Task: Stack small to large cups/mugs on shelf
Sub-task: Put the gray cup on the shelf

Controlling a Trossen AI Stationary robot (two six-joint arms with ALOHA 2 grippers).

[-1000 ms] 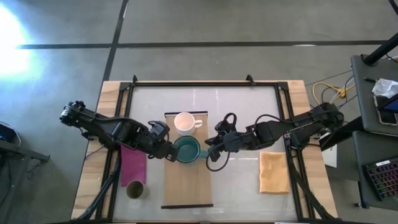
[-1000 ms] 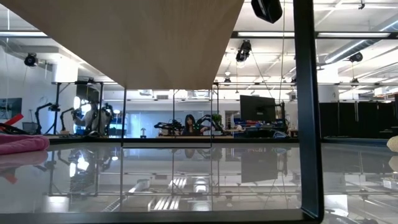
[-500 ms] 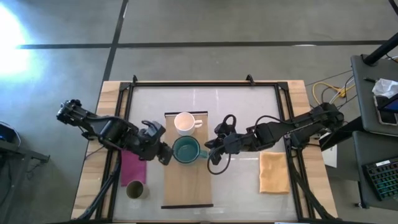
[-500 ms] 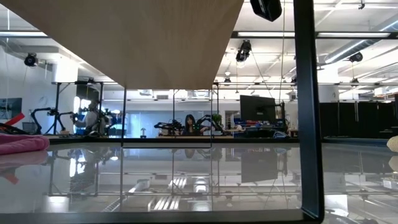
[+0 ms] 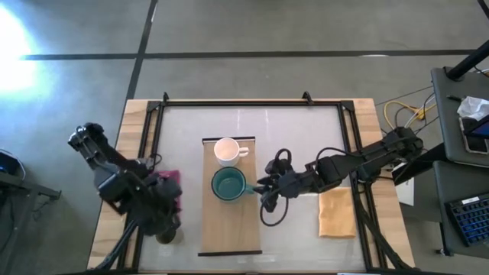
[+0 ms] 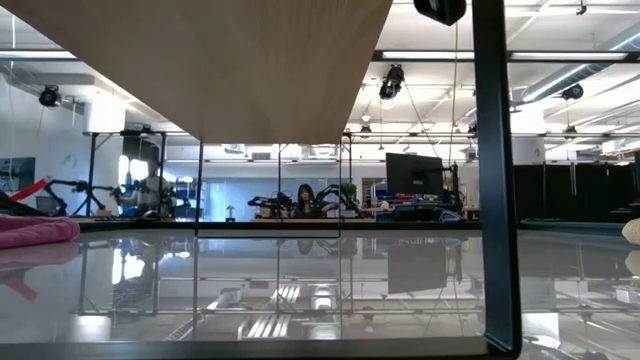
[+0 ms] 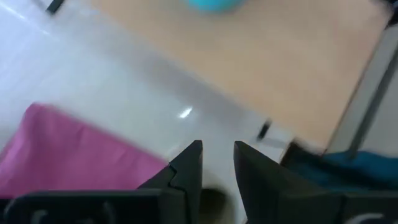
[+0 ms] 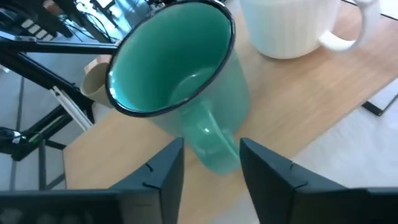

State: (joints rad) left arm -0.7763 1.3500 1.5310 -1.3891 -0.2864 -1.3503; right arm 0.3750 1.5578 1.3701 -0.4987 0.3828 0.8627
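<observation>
The teal mug (image 5: 228, 184) stands upright on the middle of the light-wood shelf board (image 5: 229, 225), its handle (image 8: 208, 140) toward the table's right. The white mug (image 5: 228, 150) stands upright on the board's far end. The olive cup (image 5: 165, 235) stands on the table near the front left, partly hidden by my left arm. My left gripper (image 5: 166, 221) hovers over it by the pink cloth (image 7: 62, 149), its fingers a little apart and empty. My right gripper (image 8: 211, 165) is open, level at the teal mug's right, a finger on either side of the handle.
A tan cloth (image 5: 336, 211) lies on the table at the right, under my right arm. The pink cloth (image 5: 171, 182) lies left of the board. A black frame (image 5: 252, 102) runs round the glass tabletop. The board's near half is bare wood.
My left gripper has drawn away from the teal mug's left side, toward the table's left and near edge, over the pink cloth to above the olive cup. My right gripper has shifted a little toward the table's near edge. Both mugs have stayed in place.
</observation>
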